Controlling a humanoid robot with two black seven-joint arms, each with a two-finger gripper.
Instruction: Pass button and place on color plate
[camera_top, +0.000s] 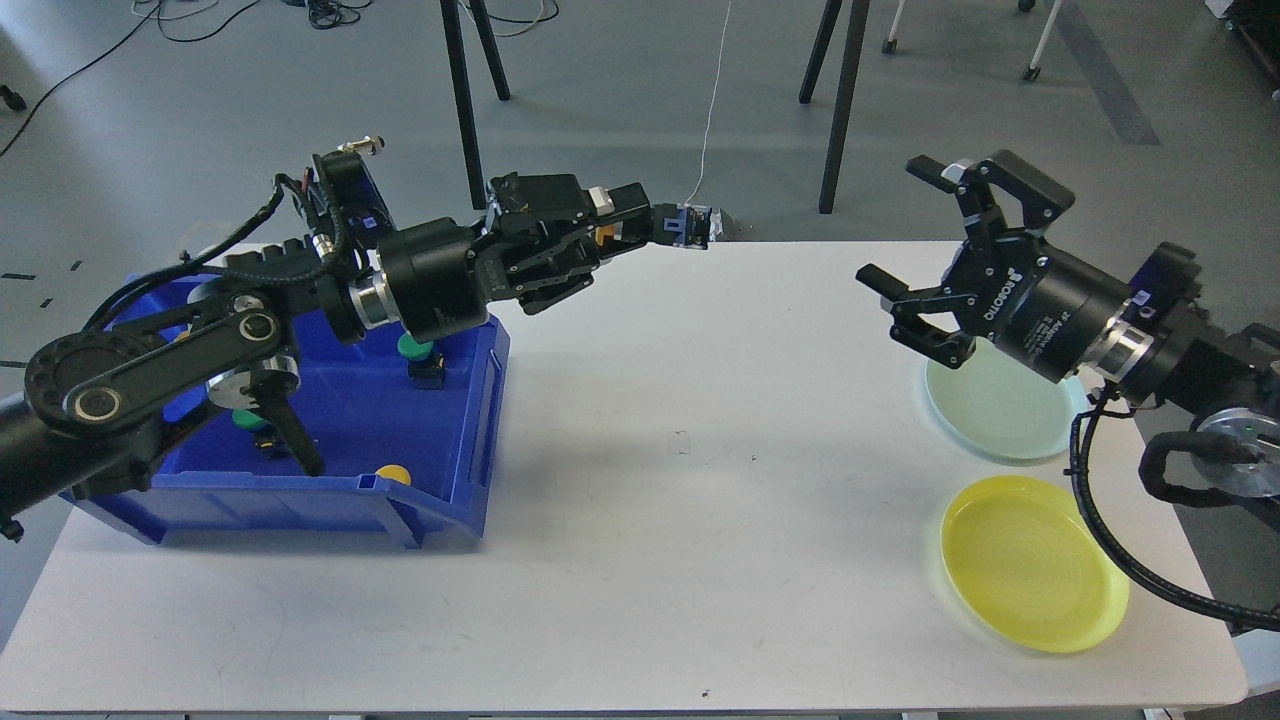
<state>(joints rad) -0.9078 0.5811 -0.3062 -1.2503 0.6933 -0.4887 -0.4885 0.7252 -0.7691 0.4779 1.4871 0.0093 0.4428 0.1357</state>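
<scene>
Left gripper (690, 228), top centre, clenched on a small button (694, 226); right gripper (915, 245) spread wide at right; misaligned handover could drop it onto the table (700, 520).

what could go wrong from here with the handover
1. The left gripper pinches the small blue-and-black button only at its fingertips, high above the white table; a slip would likely send it rolling off the far edge.
2. The open right gripper is well apart from the button, so a misaligned approach may knock it loose.
3. Not the pale green round plate but the yellow round plate matches its yellow cap; wrong placement is possible.
</scene>
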